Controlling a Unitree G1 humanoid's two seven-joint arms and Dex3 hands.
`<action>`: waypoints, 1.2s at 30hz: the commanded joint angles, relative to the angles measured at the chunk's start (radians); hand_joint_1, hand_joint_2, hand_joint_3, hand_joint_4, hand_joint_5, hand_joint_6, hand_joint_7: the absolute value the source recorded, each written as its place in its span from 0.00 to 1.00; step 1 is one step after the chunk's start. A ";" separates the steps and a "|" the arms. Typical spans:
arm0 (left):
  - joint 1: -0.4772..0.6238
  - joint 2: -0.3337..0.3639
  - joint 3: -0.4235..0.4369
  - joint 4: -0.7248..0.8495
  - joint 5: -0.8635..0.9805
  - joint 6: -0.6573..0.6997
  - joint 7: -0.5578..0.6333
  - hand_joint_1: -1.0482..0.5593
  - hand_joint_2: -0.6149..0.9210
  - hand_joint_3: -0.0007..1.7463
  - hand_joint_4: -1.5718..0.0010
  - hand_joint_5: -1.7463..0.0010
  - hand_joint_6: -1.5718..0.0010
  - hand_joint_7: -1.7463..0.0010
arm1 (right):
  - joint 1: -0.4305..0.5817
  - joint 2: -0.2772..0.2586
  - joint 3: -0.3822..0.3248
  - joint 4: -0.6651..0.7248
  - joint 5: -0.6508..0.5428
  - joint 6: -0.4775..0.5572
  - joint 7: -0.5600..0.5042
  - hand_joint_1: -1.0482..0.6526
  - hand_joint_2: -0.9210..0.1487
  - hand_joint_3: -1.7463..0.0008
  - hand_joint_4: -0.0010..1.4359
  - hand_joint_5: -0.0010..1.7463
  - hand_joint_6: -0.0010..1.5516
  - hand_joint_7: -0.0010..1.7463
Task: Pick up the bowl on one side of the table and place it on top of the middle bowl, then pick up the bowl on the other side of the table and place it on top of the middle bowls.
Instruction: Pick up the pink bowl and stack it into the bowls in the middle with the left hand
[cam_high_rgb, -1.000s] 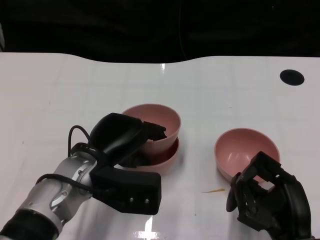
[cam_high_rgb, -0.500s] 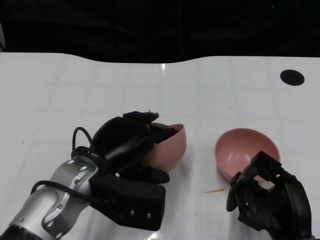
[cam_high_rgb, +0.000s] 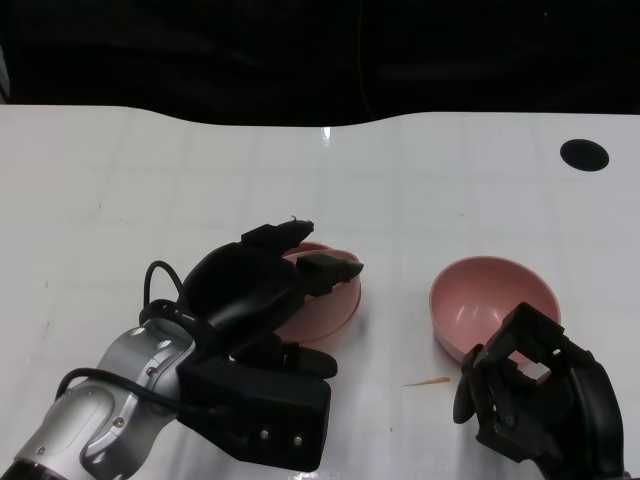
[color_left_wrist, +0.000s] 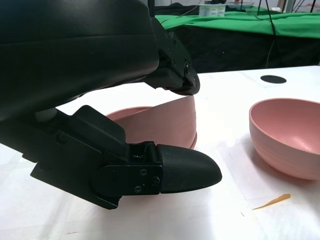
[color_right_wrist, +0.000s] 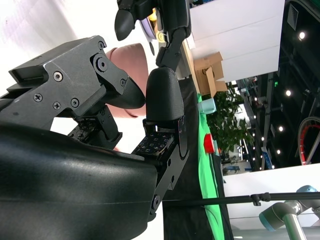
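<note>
where the left hand reaches over the middle of the table, its fingers hook over the near rim of a pink bowl and the thumb sits low along the outside wall, but the bowl sits loose between them. that bowl looks nested in another pink one under it, though only a thin edge of the lower one shows in the left wrist view. off to the robot's right sits a second bowl, upright on the table and well apart from the stack. the right hand rests just on the near side of it, fingers curled in close to its rim; whether they touch it i cannot tell, and nothing seems to be in that hand. a thin orange sliver lies on the table between the two hands. a black round spot marks the far right of the table.
</note>
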 joint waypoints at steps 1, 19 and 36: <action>0.015 0.012 0.007 0.008 -0.008 -0.002 0.001 0.04 1.00 0.35 0.94 0.99 0.74 0.99 | 0.004 -0.004 -0.012 -0.010 0.015 0.001 -0.001 0.57 0.34 0.33 0.65 1.00 0.48 0.90; -0.014 0.008 -0.029 0.175 0.043 -0.042 0.088 0.05 1.00 0.39 0.97 1.00 0.76 1.00 | 0.003 -0.009 -0.012 -0.009 0.012 0.002 0.003 0.57 0.33 0.34 0.65 1.00 0.48 0.90; -0.006 0.013 -0.035 0.139 0.071 -0.058 0.154 0.04 1.00 0.43 1.00 1.00 0.80 1.00 | 0.007 -0.008 -0.017 -0.020 0.015 0.017 -0.002 0.56 0.34 0.34 0.65 1.00 0.48 0.90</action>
